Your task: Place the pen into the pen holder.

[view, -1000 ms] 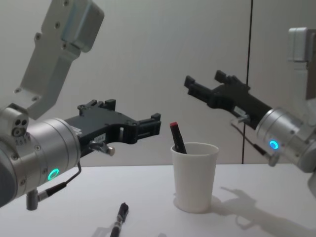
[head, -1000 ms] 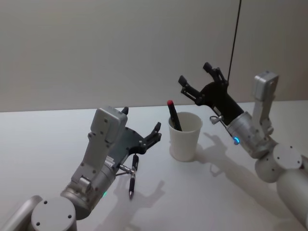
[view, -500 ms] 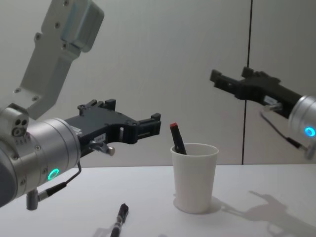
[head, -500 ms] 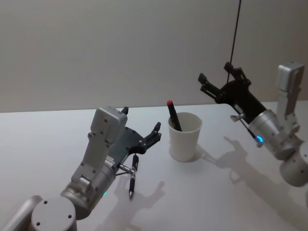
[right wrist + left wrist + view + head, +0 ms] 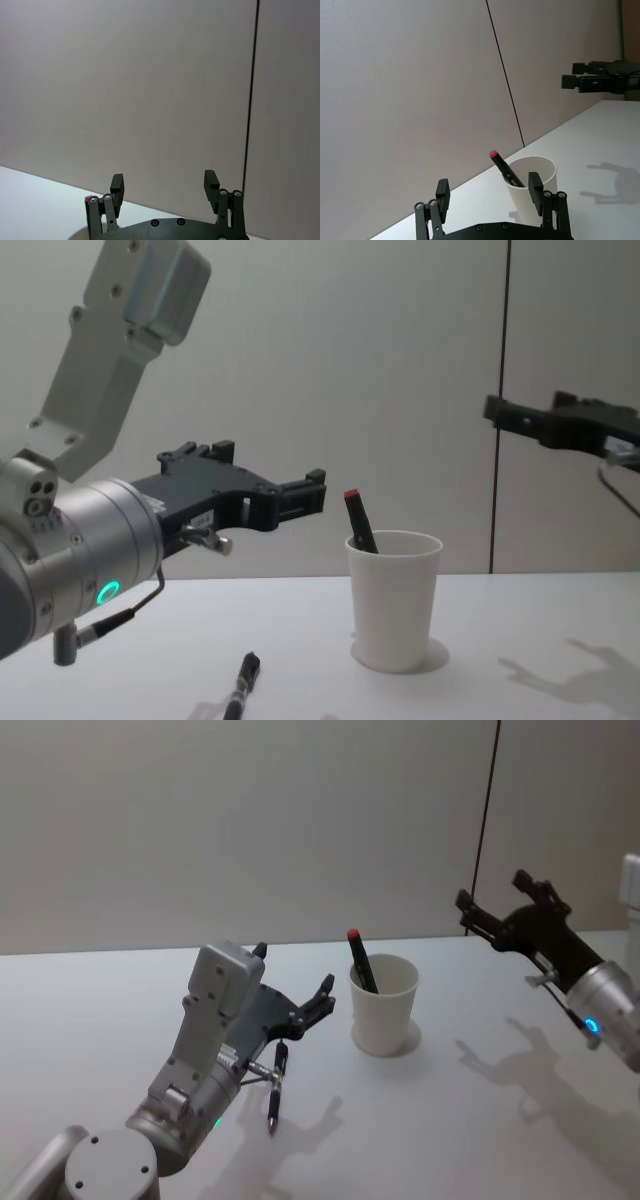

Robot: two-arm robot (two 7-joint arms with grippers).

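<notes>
White surface point(image 5: 80, 1020), matt, before a grey wall point(image 5: 200, 820) with one dark vertical line point(image 5: 488, 820).

Item 1. Left arm point(image 5: 205, 1050), silver with a black end. Left jaws: spread apart, nothing between them, held level above the surface and pointing toward the wall.

Item 2. Black pen point(image 5: 277, 1085), lying flat on the surface beneath the left jaws, back toward their wrist. Nothing touches it.

Item 3. Pen holder point(image 5: 383, 1015), a plain white paper cup with a rolled rim. It stands upright on the surface, just ahead of the left jaws' tips and to their right, apart from them.

Item 4. Red-tipped pen point(image 5: 359, 960), dark body. It stands inside the pen holder, leaning on the rim nearest the left jaws, with its red end clear above the rim.

Item 5. Right arm point(image 5: 605, 1010), silver with a blue light. Right jaws: spread apart, empty, raised high over the surface. The pen holder sits well to their left and lower.
</notes>
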